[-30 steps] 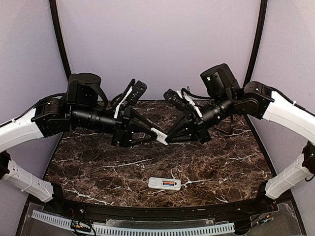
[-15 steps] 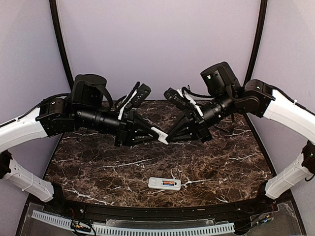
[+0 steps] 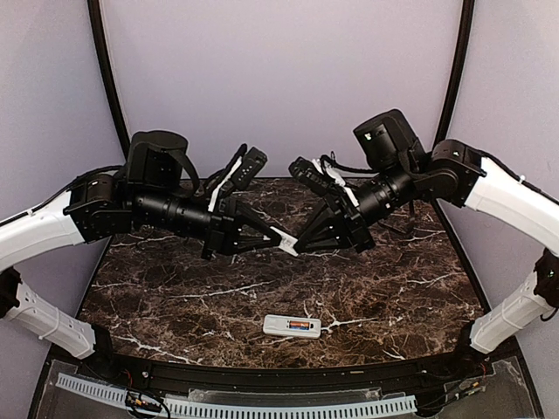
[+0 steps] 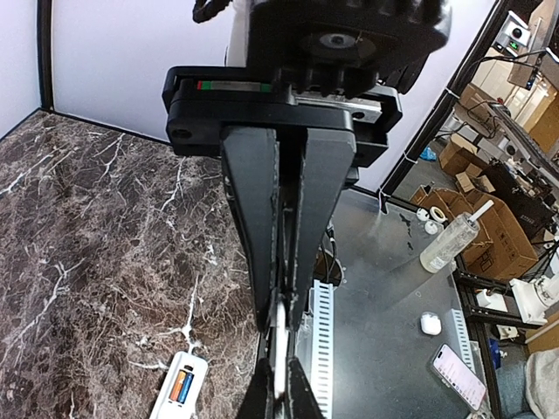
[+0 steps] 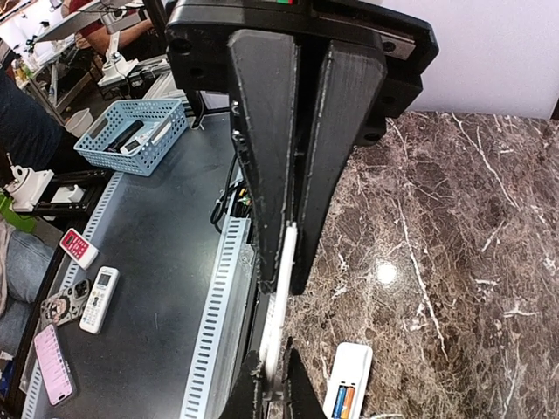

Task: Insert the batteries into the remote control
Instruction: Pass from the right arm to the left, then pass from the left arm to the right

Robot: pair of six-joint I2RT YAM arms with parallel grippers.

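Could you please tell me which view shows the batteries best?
Left wrist: the batteries, blue and orange, lie side by side in the remote control, fully visible. Right wrist has them at the bottom frame edge; top external shows only a tiny coloured strip.

1 remote control (image 3: 292, 326), near the middle of the table's front edge; 2 batteries (image 4: 182, 385) in it, one blue, one orange-red; 1 white cover piece (image 3: 285, 241); 2 grippers: left gripper (image 3: 274, 236), right gripper (image 3: 300, 246), both pinching that piece.
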